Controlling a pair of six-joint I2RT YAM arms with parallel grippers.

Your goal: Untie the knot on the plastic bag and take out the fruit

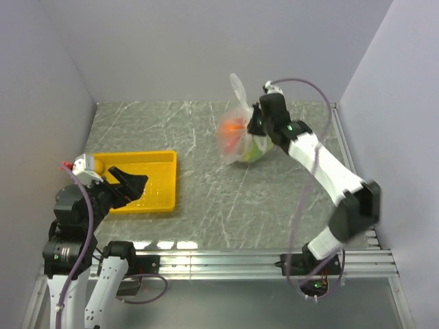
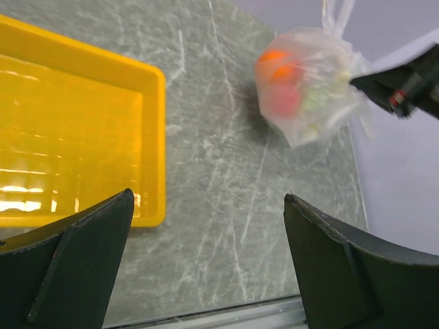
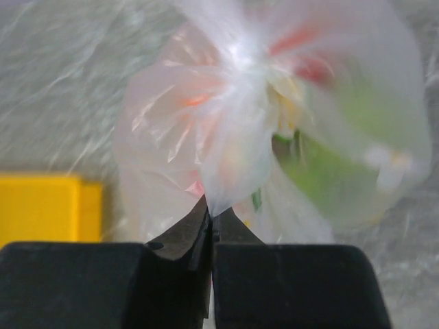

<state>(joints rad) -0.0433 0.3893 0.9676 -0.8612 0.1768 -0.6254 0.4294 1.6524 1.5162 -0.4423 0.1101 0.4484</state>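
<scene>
The transparent plastic bag (image 1: 240,133) hangs lifted at the back right of the table, with orange, pink and light green fruit (image 1: 233,128) inside. It also shows in the left wrist view (image 2: 309,86) and, blurred, in the right wrist view (image 3: 274,116). My right gripper (image 1: 255,123) is shut on a pinch of the bag's film, its tips (image 3: 212,216) closed together. A thin strip (image 1: 237,88) sticks up above the bag; I cannot make out the knot. My left gripper (image 1: 130,186) is open and empty over the yellow tray (image 1: 161,199), its fingers (image 2: 75,260) wide apart.
The yellow tray (image 2: 154,137) lies at the left of the grey marble table (image 1: 206,185). White walls enclose the back and both sides. A metal rail (image 1: 240,260) runs along the near edge.
</scene>
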